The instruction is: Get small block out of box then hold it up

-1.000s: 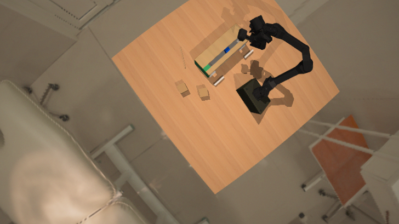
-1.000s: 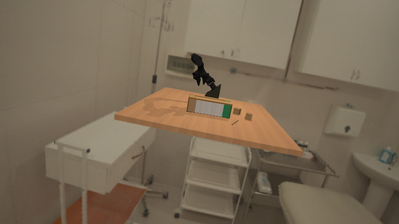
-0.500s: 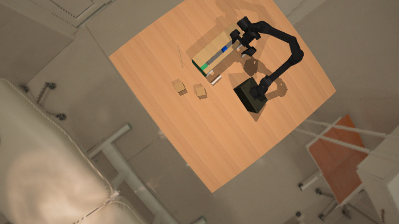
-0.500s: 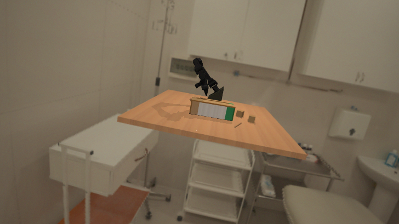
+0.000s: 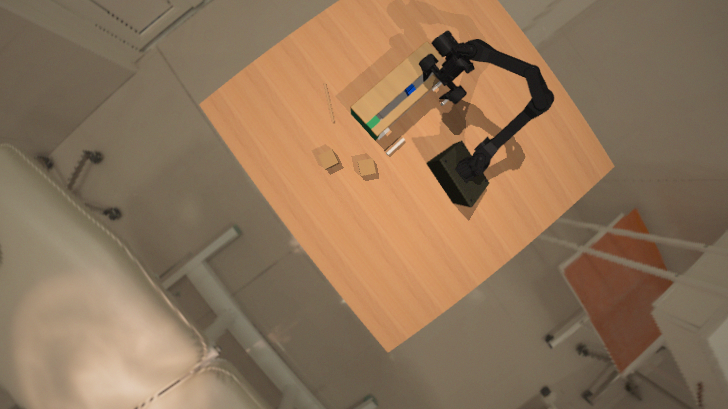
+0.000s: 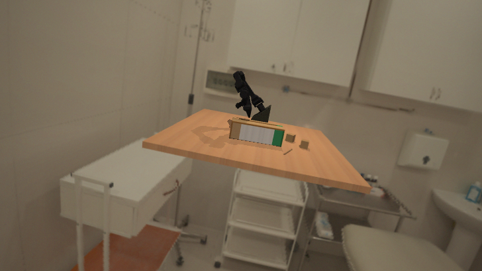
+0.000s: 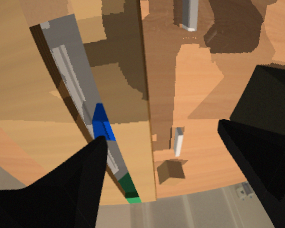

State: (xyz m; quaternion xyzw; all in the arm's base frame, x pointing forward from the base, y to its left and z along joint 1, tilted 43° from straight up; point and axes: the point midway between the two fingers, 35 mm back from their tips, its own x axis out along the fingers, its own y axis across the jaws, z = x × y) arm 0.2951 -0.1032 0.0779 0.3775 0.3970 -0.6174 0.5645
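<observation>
The box (image 5: 370, 99) (image 6: 234, 130) (image 7: 132, 150) is light wood with a long slot in its top and a green end (image 5: 373, 122) (image 6: 277, 138) (image 7: 131, 187). The small blue block (image 5: 410, 89) (image 7: 103, 123) shows through the slot, inside the box, partway along the grey shelf. My gripper (image 5: 434, 88) (image 6: 243, 110) (image 7: 164, 133) is open and empty, above the box's end away from the green one. One finger is over the box, the other beyond its long side. In the wrist view the left fingertip overlaps the area just beside the block. Whether a finger touches the box cannot be told.
White bars (image 5: 395, 146) (image 5: 444, 101) (image 7: 190, 15) (image 7: 178, 141) lie along the box's long side nearest the arm base (image 5: 459, 173) (image 6: 261, 115). Two wooden cubes (image 5: 328, 158) (image 5: 366, 167) (image 6: 290, 138) (image 6: 304, 144) and a thin stick (image 5: 329, 103) (image 6: 287, 152) lie past the green end.
</observation>
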